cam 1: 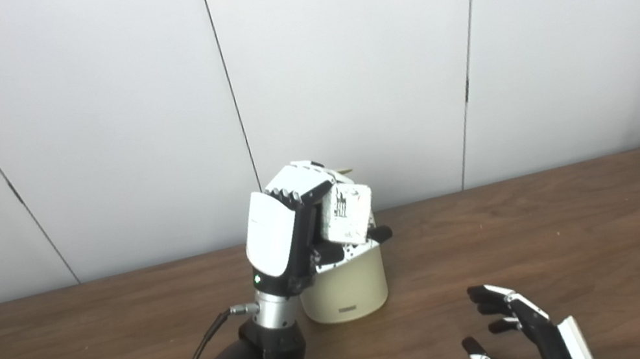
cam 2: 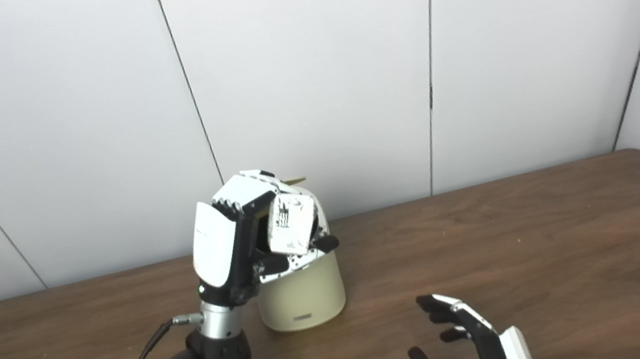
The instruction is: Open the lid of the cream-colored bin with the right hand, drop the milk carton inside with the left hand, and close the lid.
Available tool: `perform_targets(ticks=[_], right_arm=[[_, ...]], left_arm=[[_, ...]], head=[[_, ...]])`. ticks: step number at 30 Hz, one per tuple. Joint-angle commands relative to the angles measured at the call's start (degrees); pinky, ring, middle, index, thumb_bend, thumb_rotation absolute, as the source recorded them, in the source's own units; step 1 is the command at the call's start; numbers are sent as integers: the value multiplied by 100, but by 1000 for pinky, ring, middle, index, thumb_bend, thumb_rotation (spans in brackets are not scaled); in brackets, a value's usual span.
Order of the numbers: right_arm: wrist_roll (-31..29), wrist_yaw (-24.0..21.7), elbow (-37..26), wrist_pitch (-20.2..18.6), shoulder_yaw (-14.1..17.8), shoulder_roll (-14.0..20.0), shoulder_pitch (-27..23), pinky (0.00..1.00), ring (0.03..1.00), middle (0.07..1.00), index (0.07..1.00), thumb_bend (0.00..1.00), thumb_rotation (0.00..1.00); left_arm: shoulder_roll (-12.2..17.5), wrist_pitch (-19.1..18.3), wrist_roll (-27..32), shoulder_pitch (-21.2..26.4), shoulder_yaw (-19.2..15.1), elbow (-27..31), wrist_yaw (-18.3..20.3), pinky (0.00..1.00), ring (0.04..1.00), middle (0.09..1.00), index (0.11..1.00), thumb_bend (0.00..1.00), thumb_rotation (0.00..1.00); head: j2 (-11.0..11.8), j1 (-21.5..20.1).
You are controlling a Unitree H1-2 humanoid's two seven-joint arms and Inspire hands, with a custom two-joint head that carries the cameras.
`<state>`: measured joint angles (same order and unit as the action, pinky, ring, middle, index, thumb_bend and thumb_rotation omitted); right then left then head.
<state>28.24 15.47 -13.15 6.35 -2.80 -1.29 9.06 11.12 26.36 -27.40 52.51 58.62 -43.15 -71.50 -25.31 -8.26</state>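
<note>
The milk carton (cam 1: pixel 350 214) is up in the air, right over the cream-colored bin (cam 1: pixel 345 287). The left hand (cam 1: pixel 296 230) is wrapped tight around it, with the fingers (cam 1: pixel 296 195) curled over its top. The carton is tipped a little to one side. It looks white with some dark print on its face.

The bin sits on the brown table (cam 1: pixel 566 228), close to the back edge and near the white wall (cam 1: pixel 338 58). The carton and the hand cover the top of the bin, so it is hard to tell if the lid is open or where the lid is. What is inside the bin cannot be seen either.

The right hand (cam 1: pixel 517 329) is low and near the front of the table, well apart from the bin. Its fingers are spread and it holds nothing.

It looks like the job is about at the middle. The carton is held and hangs above the bin, but it has not been let go. Dropping it in is left to do, and then the lid must be closed.
</note>
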Motion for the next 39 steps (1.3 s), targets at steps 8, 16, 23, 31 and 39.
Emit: perform_targets(ticks=[8,16,23,31,39], right_arm=[[22,112,55,304,12,22,-178,606,721,737,717,156,109],[66,137,139,319,10,19,-223,602,717,735,720,155,144],[50,96,145,261,7,14,-233,614,726,745,729,153,137],[22,83,162,284,10,38,-240,605,721,743,727,153,121],[46,99,153,309,25,67,-213,614,723,740,727,155,125]], left_arm=[[151,57,-111,343,-139,305,-123,720,471,484,475,505,0],[216,57,-163,387,-106,458,-119,847,646,488,471,523,0],[201,57,-355,385,-240,446,-125,940,708,486,472,525,0],[171,57,-539,341,-447,433,-124,1000,732,481,475,525,0],[142,57,-541,237,-639,255,-119,1000,746,475,483,525,0]], head=[[27,6],[87,3],[127,8],[156,27],[151,64]])
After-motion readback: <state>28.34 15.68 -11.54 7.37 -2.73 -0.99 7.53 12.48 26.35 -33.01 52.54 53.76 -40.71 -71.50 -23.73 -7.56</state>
